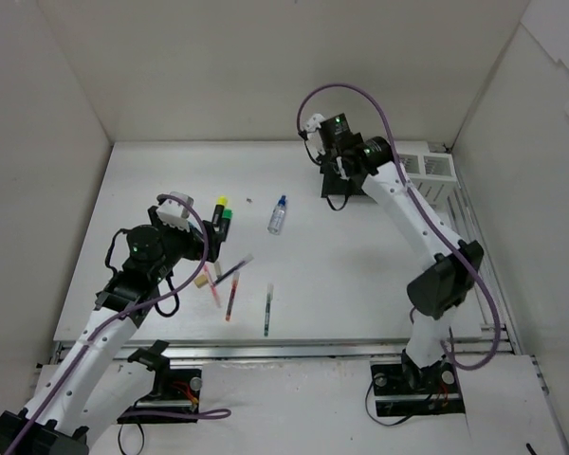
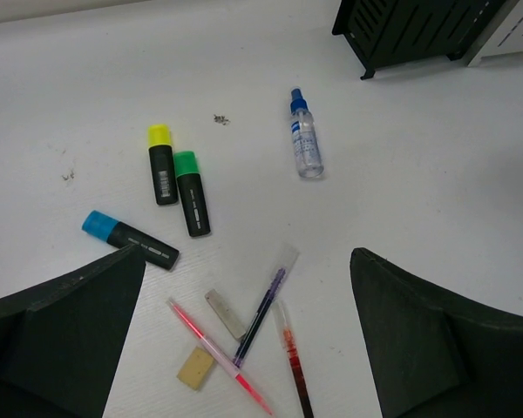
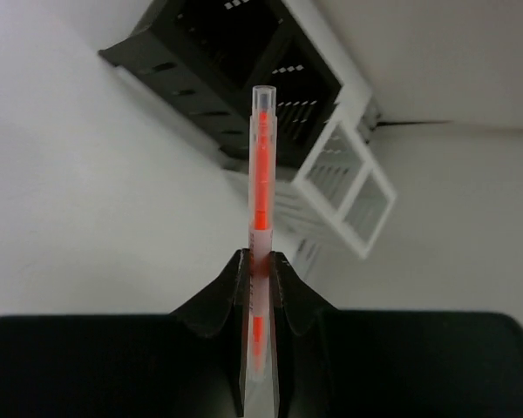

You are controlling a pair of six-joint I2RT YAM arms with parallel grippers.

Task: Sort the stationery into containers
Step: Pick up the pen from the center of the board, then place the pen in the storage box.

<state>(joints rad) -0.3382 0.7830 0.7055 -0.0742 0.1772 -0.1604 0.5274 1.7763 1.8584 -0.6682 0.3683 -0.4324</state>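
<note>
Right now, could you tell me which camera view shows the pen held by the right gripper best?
The right wrist view: the pen shows nearly full length, pinched in the right gripper, pointing toward the organiser. In the top external view I cannot make it out; the left wrist view leaves it out.

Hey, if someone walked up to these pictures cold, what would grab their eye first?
Probably the orange pen pinched in the right gripper, pointing toward the black organiser with the white bins beside it. Next, the scatter below the open left gripper: highlighters with yellow, green and blue caps, pens, erasers, and a spray bottle lying apart.
</note>
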